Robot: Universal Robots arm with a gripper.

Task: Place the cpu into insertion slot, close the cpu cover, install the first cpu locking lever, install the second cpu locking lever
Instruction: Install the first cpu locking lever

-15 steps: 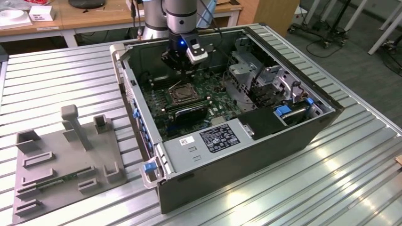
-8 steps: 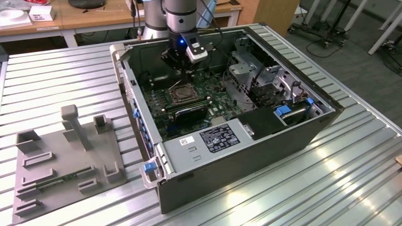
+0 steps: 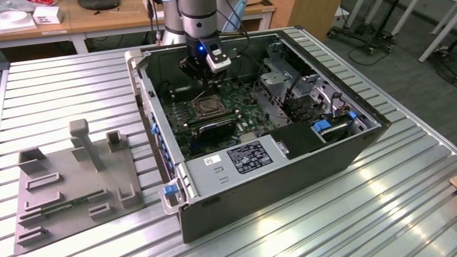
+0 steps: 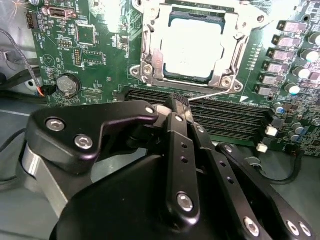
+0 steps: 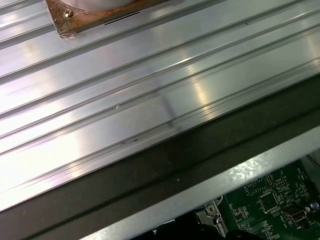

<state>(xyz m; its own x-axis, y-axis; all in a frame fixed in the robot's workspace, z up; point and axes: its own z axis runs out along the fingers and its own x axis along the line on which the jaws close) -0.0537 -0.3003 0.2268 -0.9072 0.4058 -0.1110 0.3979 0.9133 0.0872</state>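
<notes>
Hovering over the motherboard [image 4: 100, 65] inside the open computer case [image 3: 286, 179], the gripper [image 4: 179, 100] is pressing its fingers together on nothing, tips near a thin silver lever [image 4: 215, 93]. The cpu [image 4: 192, 45] is sitting in the insertion slot [image 3: 207, 107]; the cpu cover [image 4: 233, 55] is lying down around it.

Exterior view: camera high and off the arm, angled down. The whole open black metal computer case [image 3: 286, 176] sits mid-frame, with the ribbed aluminium table [image 3: 71, 80] around it.

Second wrist view: very near, looking past the black gripper [image 4: 177, 102] onto the green motherboard [image 4: 100, 55].

First wrist view: near, facing the ribbed aluminium table [image 5: 125, 100], the case wall and a corner of the green motherboard [image 5: 270, 200].

All three views share the green motherboard [image 3: 243, 115].
</notes>
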